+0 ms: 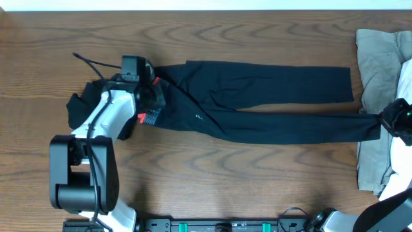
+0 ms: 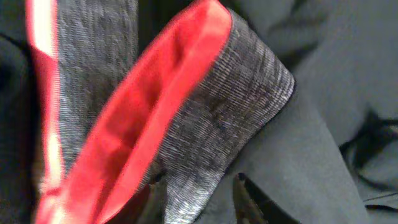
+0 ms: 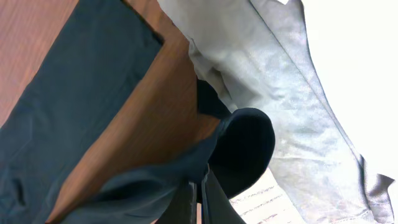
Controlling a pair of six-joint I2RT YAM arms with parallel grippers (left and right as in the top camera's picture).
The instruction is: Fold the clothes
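Tabletop (image 1: 193, 174) of brown wood under black pants (image 1: 257, 90) and khaki garment (image 1: 376, 58).

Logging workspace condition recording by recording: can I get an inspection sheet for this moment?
Surface: wooden table.
Job's things: black pants laid out lengthwise, grey red-edged waistband at the left; khaki garment and white piece heaped at the right edge.
Clutter: nothing seen.
Grippers: left gripper at the waistband, grip unclear; right gripper shut on the hem of one pants leg.
Cables: black cable looping off the left wrist.
Surroundings: nothing seen.
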